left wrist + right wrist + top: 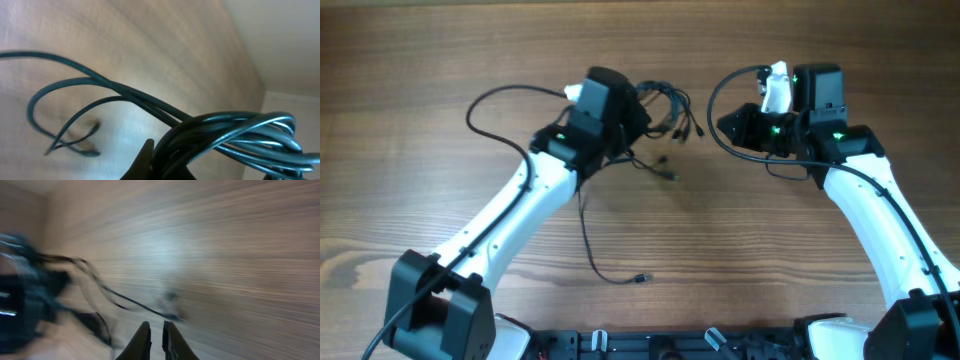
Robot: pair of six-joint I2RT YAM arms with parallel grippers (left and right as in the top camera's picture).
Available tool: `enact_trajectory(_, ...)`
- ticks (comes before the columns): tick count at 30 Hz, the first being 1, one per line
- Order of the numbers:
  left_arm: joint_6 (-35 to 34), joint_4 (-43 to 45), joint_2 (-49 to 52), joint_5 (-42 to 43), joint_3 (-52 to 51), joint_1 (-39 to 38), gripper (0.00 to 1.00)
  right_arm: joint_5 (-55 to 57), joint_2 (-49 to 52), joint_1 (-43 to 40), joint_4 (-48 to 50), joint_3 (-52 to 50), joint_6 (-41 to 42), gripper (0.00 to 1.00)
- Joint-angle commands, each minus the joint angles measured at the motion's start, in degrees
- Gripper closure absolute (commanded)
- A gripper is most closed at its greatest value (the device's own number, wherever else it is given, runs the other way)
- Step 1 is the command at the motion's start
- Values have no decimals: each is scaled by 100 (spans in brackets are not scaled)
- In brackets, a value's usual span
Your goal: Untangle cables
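Observation:
The cables (665, 105) are a bunch of thin dark cords held above the table's far middle, with small plug ends (686, 130) dangling to the right. My left gripper (635, 115) is shut on the bunch. In the left wrist view the cables (225, 130) fill the lower right and are pinched at the gripper (170, 165). One loose strand (588, 235) trails down to a plug (640, 278) on the table. My right gripper (725, 125) points left toward the bunch, apart from it. In its own blurred view the right gripper (156, 330) is all but shut, holding nothing, with a strand (135, 304) beyond it.
Thick black arm cables (718, 85) loop off the left arm (500, 95) and the right arm. Both arm bases (430, 310) stand at the near edge. The wooden table (770, 250) shows bare wood between the arms.

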Motion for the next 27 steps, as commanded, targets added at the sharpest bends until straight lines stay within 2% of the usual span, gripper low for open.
enact_trajectory(1, 1060, 315, 4, 442, 92, 157, 96, 380, 11, 0, -111, 17, -903, 82)
enact_trajectory(3, 1222, 372, 9, 514, 92, 155, 96, -450, 11, 0, -109, 17, -1773, 72)
enact_trajectory(5, 1364, 264, 9, 627, 92, 164, 96, -1755, 11, 0, -63, 17, -2765, 35)
enact_trajectory(6, 1362, 234, 9, 621, 92, 175, 96, -2297, 11, 0, 22, 17, -3014, 31)
enact_trajectory(8, 1355, 236, 9, 680, 151, 205, 96, -2647, 11, 0, 197, 17, -3136, 31)
enact_trajectory(10, 1329, 229, 9, 706, 273, 205, 96, -2643, 13, 87, 376, 15, -3147, 31)
enact_trajectory(14, 570, 146, 9, 879, 424, 205, 96, -2212, 275, 472, 979, 15, -3136, 31)
enact_trajectory(15, 398, 146, 9, 901, 424, 205, 96, -2131, 378, 560, 1086, 15, -3130, 33)
enact_trajectory(17, 125, 146, 9, 1088, 424, 205, 96, -2120, 575, 634, 1384, 15, -2885, 48)
enact_trajectory(20, 153, 33, 9, 1241, 424, 236, 96, -1486, 629, 616, 1648, 17, -2203, 79)
enact_trajectory(22, 348, 4, 9, 1237, 424, 367, 96, -1088, 629, 614, 1401, 17, -1961, 95)
enact_trajectory(25, 1139, 20, 9, 1108, 424, 656, 96, -1145, 601, 472, 651, 17, -1742, 96)
enact_trajectory(27, 1519, 17, 9, 599, 422, 649, 96, -1904, 549, 299, 260, 17, -1777, 96)
